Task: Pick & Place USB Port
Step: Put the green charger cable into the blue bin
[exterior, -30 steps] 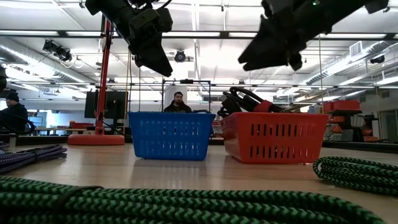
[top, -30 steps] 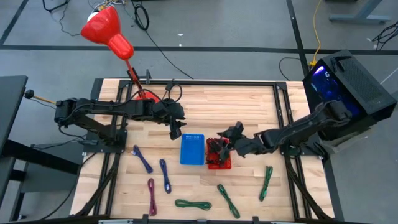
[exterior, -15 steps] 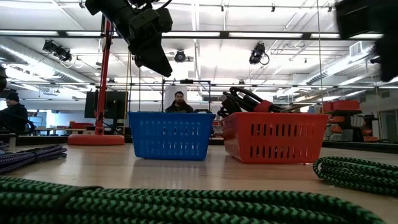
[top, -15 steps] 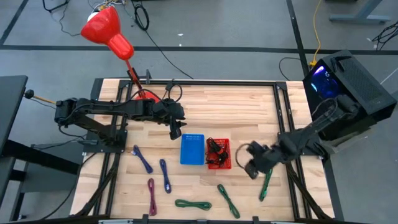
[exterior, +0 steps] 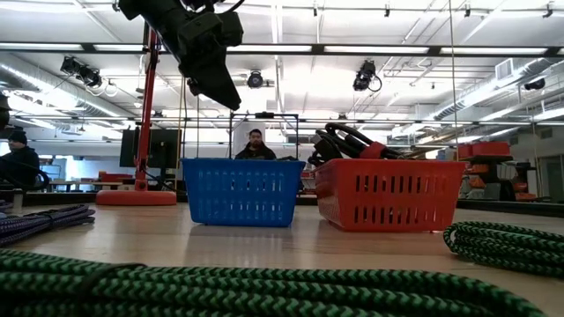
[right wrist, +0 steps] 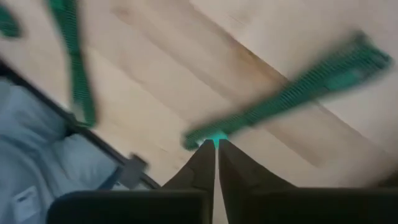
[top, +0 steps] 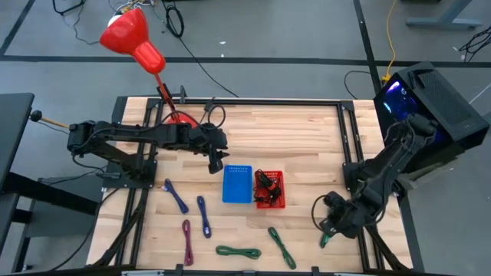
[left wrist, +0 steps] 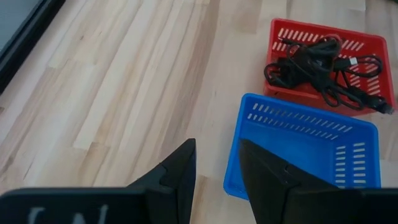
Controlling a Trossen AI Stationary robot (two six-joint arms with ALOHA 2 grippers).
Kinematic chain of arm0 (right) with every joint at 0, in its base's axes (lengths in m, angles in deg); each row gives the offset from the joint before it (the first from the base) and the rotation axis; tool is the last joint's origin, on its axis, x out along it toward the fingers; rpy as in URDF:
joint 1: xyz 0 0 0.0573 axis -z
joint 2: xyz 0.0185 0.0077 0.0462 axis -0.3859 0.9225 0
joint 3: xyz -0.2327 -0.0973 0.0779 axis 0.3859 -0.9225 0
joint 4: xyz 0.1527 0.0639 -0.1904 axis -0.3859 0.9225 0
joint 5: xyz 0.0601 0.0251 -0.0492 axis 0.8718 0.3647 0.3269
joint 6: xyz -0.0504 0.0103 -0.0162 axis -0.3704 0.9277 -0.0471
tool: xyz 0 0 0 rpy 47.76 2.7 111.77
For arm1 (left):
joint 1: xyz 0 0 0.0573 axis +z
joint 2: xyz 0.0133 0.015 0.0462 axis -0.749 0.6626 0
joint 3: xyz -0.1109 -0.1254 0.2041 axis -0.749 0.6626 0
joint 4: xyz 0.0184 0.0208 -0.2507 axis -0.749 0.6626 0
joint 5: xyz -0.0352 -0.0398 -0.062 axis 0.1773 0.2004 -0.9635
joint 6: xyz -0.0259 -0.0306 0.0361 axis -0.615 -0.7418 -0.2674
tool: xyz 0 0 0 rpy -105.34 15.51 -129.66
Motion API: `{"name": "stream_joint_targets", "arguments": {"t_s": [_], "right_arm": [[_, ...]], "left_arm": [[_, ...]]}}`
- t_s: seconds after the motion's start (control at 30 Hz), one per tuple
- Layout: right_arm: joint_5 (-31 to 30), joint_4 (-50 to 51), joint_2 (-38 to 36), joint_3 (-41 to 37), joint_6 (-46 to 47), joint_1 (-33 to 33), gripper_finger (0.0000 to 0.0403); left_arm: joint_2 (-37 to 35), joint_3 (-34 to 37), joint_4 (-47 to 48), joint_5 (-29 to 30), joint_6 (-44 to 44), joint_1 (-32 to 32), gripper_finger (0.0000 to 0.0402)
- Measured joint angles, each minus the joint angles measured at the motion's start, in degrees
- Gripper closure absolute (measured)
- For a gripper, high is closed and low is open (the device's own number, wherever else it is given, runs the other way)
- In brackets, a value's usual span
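My right gripper (right wrist: 216, 144) hangs low over the table's near right, shut, its tips over one end of a green braided cable (right wrist: 292, 93) that lies flat on the wood; the high view shows only the cable's near tip (top: 324, 241) past the gripper (top: 330, 226). A red basket (top: 279, 201) at mid-table holds black cables (left wrist: 323, 59). A blue basket (top: 237, 184) stands to its left. My left gripper (top: 216, 162) hovers open above the table by the blue basket's far left corner, nothing between its fingers (left wrist: 180, 174). In the right wrist view my right gripper's fingertips overlap the green cable's end (right wrist: 202, 138), coming from above at a slant. The picture is blurred there, and I cannot tell whether they touch the cable. The cable lies on the table.
More cables lie along the near side: two blue-purple (top: 176, 195) (top: 204, 216), a magenta (top: 187, 241), two green (top: 238, 251) (top: 281, 247). A red lamp (top: 132, 34) stands at the far left, a computer case (top: 433, 107) at the right. People (exterior: 254, 145) sit beyond the table.
My right gripper has left the place above the red basket, swung toward the table's near right and come down over the green cable, dropping out of the low view.
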Motion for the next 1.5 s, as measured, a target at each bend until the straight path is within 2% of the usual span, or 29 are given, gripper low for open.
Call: {"name": "stream_joint_targets", "arguments": {"t_s": [0.1, 0.23, 0.37, 0.53, 0.73, 0.9, 1.1, 1.5], "right_arm": [[2.58, 1.48, 0.17, 0.00, 2.44, -0.99, 0.0386], [2.11, 0.81, 0.73, 0.00, 2.44, -1.37, 0.0386], [3.96, -1.16, 3.18, -1.63, 3.62, -1.30, 0.0371], [9.82, -10.00, 5.17, -6.65, 4.01, -1.35, 0.0319], [8.63, -20.57, 5.20, -11.78, 5.86, -1.32, 0.0244], [8.29, -21.79, 5.20, -13.80, 7.90, -1.32, 0.0210], [-0.08, -23.12, 5.33, -15.49, 9.83, -0.88, 0.0207], [2.89, -23.92, 9.22, -16.33, 13.00, 1.18, 0.0251]], "left_arm": [[0.00, 0.00, 0.24, -0.02, 0.08, -0.40, 0.0275], [0.00, 0.00, 0.49, 0.00, 0.53, -0.37, 0.0275], [0.00, 0.00, 0.51, 0.00, 0.53, -0.37, 0.0275], [0.00, 0.00, 0.50, 0.00, 1.46, -0.37, 0.0275], [0.00, 0.00, 0.47, 0.00, 1.45, -0.37, 0.0275], [0.00, 0.00, 0.50, 0.00, 1.45, -0.37, 0.0275], [0.00, 0.00, 0.50, 0.00, 1.50, -0.37, 0.0275], [0.00, 0.00, 0.47, 0.00, 1.98, -0.37, 0.0275]]}}
